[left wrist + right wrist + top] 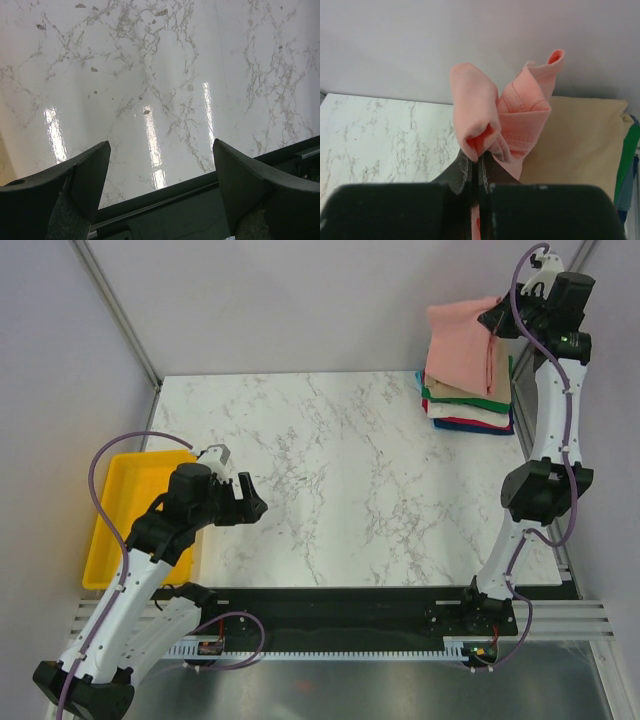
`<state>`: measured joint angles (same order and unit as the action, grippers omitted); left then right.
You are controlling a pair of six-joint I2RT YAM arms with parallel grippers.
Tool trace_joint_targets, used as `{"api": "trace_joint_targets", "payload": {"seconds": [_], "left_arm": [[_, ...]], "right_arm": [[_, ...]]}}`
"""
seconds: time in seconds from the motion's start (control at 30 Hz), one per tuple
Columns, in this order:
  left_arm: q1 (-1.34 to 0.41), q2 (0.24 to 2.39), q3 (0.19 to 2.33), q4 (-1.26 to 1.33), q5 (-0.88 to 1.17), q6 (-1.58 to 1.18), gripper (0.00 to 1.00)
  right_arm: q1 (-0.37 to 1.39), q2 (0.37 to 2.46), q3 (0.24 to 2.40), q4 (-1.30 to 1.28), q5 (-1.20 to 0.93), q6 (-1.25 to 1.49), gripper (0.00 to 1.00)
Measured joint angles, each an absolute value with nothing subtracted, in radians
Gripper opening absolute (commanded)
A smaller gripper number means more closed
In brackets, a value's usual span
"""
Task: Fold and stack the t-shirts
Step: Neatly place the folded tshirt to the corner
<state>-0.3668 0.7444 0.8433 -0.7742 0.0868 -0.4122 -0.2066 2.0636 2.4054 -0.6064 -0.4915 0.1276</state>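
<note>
A salmon-pink t-shirt (462,338) hangs folded from my right gripper (497,318), which is shut on its edge above the stack at the far right. In the right wrist view the pink cloth (492,110) bunches at my right gripper (479,159). The stack of folded t-shirts (470,408) shows tan, green, white, red and blue layers; its tan top (580,145) lies just below the pink shirt. My left gripper (252,502) is open and empty over the bare marble near the front left (157,172).
A yellow plastic tray (125,500) sits at the table's left edge, beside the left arm. The marble table (330,470) has a black front rail (200,200). Grey walls stand close behind and beside the stack.
</note>
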Motion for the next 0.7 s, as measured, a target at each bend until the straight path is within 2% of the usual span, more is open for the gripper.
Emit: {"api": "trace_joint_targets", "payload": {"seconds": [0.33,0.7], "left_arm": [[-0.367,0.748,0.843,-0.771,0.081,-0.412,0.89],[-0.367,0.748,0.843,-0.770,0.081,-0.412,0.89]], "right_arm": [[-0.211,2.027,2.375,-0.519,-0.656,0.205,0.00],[-0.247,1.975,2.340,-0.469,-0.707,0.264,0.00]]}}
